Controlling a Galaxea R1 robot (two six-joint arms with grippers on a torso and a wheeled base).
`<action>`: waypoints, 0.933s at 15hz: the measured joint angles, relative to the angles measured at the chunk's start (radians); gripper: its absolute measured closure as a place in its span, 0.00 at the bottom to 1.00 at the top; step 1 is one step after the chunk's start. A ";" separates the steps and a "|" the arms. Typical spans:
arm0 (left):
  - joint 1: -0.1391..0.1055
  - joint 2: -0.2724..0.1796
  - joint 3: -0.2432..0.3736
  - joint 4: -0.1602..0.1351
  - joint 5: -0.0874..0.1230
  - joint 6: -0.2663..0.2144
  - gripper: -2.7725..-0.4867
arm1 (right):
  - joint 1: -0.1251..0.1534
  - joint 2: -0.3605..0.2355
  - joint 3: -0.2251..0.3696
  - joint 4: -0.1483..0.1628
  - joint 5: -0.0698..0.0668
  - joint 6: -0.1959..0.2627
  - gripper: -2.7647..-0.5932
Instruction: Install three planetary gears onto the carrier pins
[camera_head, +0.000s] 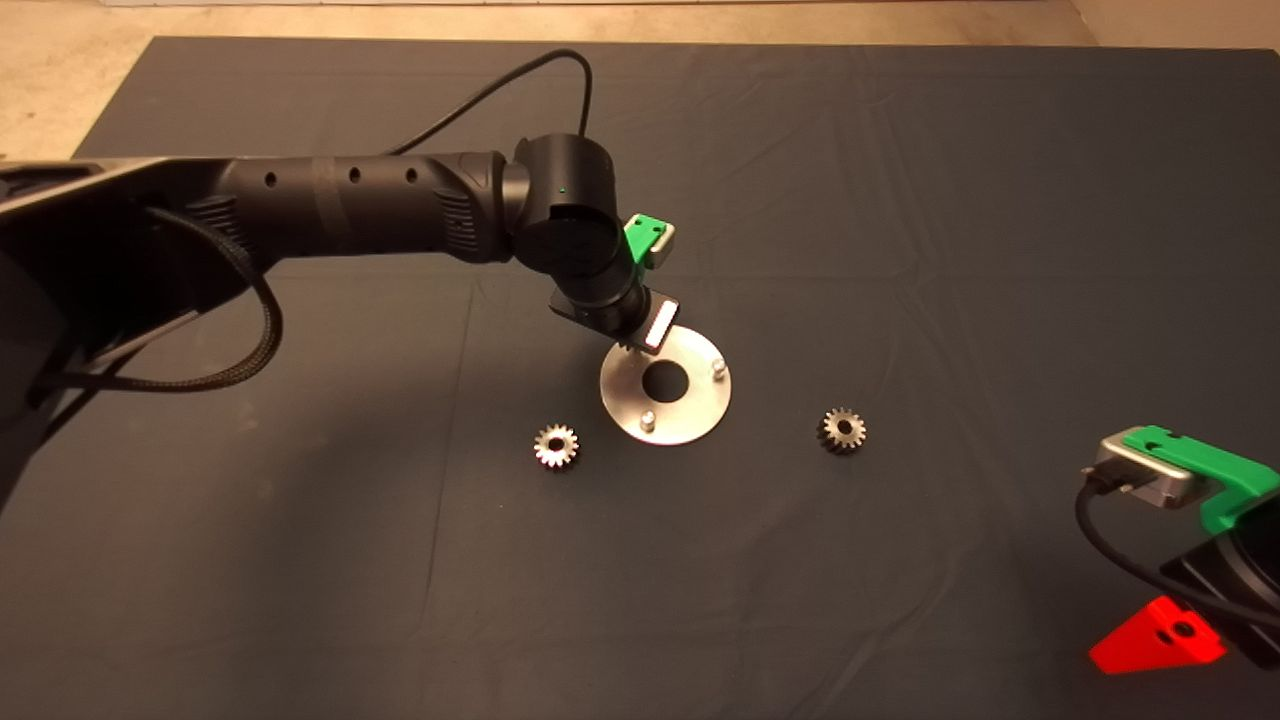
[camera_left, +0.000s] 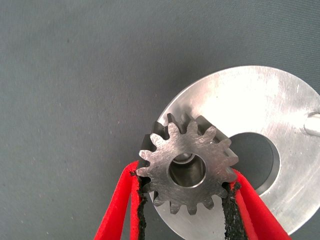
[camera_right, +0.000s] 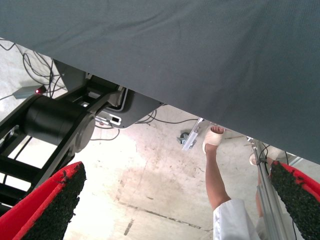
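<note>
Gear (camera_left: 187, 170) teeth sit pinched between the black pads (camera_left: 231, 205) of the left tool (camera_left: 187, 200), which holds it over the far-left rim of the round silver plate (camera_head: 690, 400); a pin shows inside its centre hole. Two other carrier pins (camera_head: 647, 420) stand bare on the plate. A second gear (camera_head: 556, 446) lies on the surface (camera_head: 900, 200) just left of the plate, a third (camera_head: 842, 430) to its right. The right tool (camera_right: 170, 200) waits at the lower right edge, fingers spread wide, with a person's leg (camera_right: 215, 170) in its view.
</note>
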 joint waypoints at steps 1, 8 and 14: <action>0.000 0.003 -0.008 -0.004 0.000 0.010 0.87 | 0.000 0.000 0.000 0.000 0.000 0.000 0.01; 0.000 -0.006 -0.012 -0.028 -0.007 0.037 0.87 | 0.000 0.000 0.000 0.000 0.000 0.000 0.01; 0.000 -0.011 -0.012 -0.030 -0.013 0.037 0.82 | 0.000 0.000 0.000 0.000 0.000 0.000 0.01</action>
